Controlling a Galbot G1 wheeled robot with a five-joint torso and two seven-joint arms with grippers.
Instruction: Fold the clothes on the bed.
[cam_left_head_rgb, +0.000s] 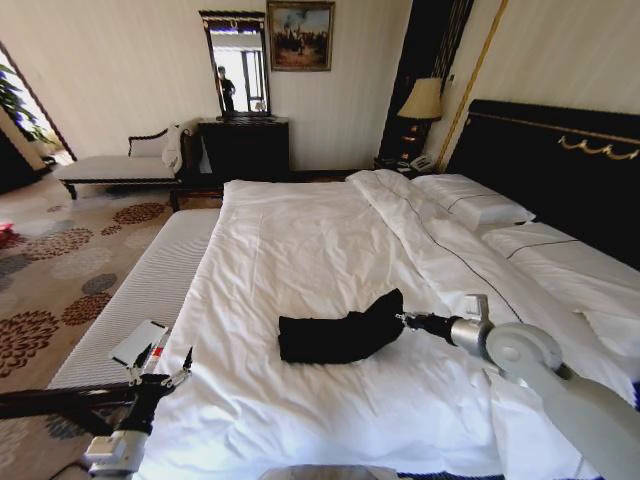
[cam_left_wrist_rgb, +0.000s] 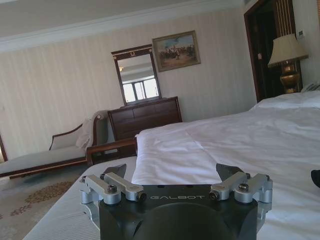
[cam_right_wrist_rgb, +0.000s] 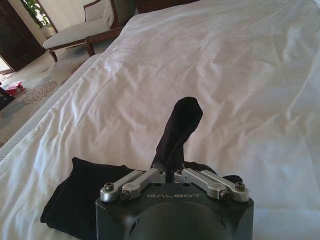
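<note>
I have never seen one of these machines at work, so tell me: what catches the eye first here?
A small black cloth lies bunched on the white duvet of a large bed, stark against all that white. The right pincer is shut on one end of the cloth, lifting it off the duvet. The left pincer hangs open at the robot's left, over the near edge of the bed.

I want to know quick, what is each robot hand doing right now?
Left gripper: open, holding nothing, beside the bed.
Right gripper: closed on the black cloth, lifting one end.
</note>
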